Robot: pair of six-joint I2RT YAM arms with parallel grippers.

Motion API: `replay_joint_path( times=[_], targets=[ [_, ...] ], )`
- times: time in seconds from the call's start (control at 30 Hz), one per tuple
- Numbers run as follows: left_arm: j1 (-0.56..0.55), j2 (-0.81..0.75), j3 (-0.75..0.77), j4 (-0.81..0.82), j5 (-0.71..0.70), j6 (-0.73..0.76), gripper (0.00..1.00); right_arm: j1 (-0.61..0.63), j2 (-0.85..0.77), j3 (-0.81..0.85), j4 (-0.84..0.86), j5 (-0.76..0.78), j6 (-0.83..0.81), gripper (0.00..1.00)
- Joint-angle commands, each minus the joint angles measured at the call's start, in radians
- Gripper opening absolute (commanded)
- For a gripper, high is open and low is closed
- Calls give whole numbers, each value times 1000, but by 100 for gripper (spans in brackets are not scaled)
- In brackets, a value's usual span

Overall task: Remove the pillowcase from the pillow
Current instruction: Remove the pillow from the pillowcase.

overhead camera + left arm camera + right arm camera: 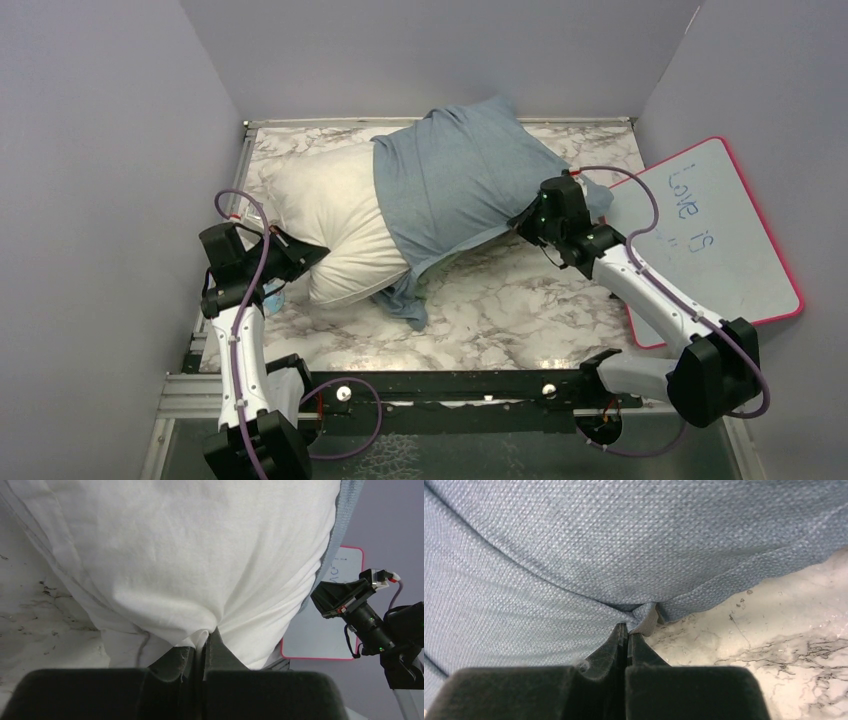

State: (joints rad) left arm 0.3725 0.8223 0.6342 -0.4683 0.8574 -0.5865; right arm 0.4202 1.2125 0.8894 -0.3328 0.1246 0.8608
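The white pillow (335,215) lies across the marble table, its left half bare. The grey-blue pillowcase (460,180) covers its right half, with a loose flap hanging at the front (405,295). My left gripper (310,255) is shut on a fold of the pillow's near left end; the left wrist view shows the white cloth (165,560) pinched between the jaws (205,640). My right gripper (520,222) is shut on the pillowcase's near right edge; the right wrist view shows a blue fold (574,555) pinched at the fingertips (626,630).
A pink-rimmed whiteboard (715,240) with writing lies at the right, partly off the table. Grey walls close in the left, back and right. The marble tabletop (520,310) shows in front of the pillow. A metal rail (450,385) runs along the near edge.
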Motion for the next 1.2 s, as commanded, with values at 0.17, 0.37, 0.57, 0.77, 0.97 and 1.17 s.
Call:
replay_joint_path(
  times=[0.17,0.37,0.57,0.77,0.97,1.17],
  targets=[
    [5,8,50,-18,2,56,0,7,5,-184,402,-582,151,36],
    [4,3,47,-18,6,53,0,120,70,-186,529,-582,234,49],
    [2,-4,32,-18,6,50,0,154,189,-124,516,-565,277,47],
    [1,-17,21,-19,12,52,0,154,159,-121,309,-383,328,2],
    [0,-25,12,-26,-16,53,0,106,-15,-146,122,-16,334,5],
    [0,-19,49,-60,-51,87,0,-28,-80,-80,73,70,132,2]
  ],
)
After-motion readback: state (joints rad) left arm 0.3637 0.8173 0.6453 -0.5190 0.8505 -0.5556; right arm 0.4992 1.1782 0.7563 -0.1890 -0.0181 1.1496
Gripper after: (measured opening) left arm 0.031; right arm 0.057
